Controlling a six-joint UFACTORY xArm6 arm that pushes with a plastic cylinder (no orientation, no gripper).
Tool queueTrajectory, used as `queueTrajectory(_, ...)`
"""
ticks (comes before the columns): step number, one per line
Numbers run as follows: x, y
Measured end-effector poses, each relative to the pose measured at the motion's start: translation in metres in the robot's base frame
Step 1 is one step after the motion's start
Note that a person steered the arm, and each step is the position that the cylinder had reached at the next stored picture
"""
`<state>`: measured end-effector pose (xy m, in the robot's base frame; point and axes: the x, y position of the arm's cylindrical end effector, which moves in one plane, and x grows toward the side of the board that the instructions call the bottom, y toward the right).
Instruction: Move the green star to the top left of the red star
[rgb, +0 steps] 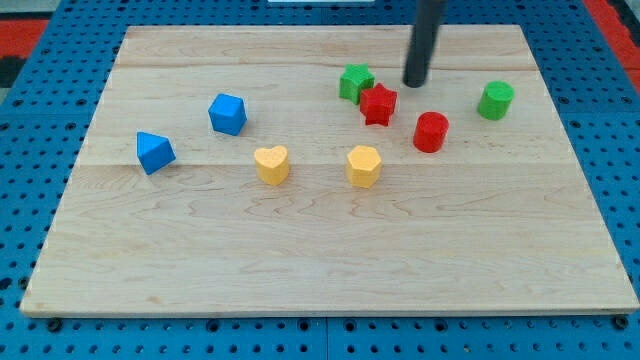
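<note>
The green star (355, 82) sits on the wooden board (300, 250) near the view's top, touching the upper left side of the red star (378, 104). My tip (415, 84) stands just to the right of both stars, a small gap from the red star's upper right, touching neither.
A red cylinder (431, 132) lies right and below the red star. A green cylinder (495, 100) is further right. A yellow heart block and a yellow hexagon block lie mid-board. A blue cube (228, 114) and a blue wedge-like block (155, 152) lie at the left.
</note>
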<state>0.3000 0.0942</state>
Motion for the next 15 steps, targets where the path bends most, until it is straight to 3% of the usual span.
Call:
queueTrajectory(1, -0.047, 0.003)
queueTrajectory(2, -0.051, -0.038)
queueTrajectory(3, -0.043, -0.076)
queueTrajectory(6, 0.011, -0.06)
queueTrajectory(8, -0.004, -0.087)
queueTrajectory(9, -0.05, -0.036)
queueTrajectory(10, -0.03, 0.026)
queueTrajectory(12, 0.005, 0.022)
queueTrajectory(15, 0.004, -0.069)
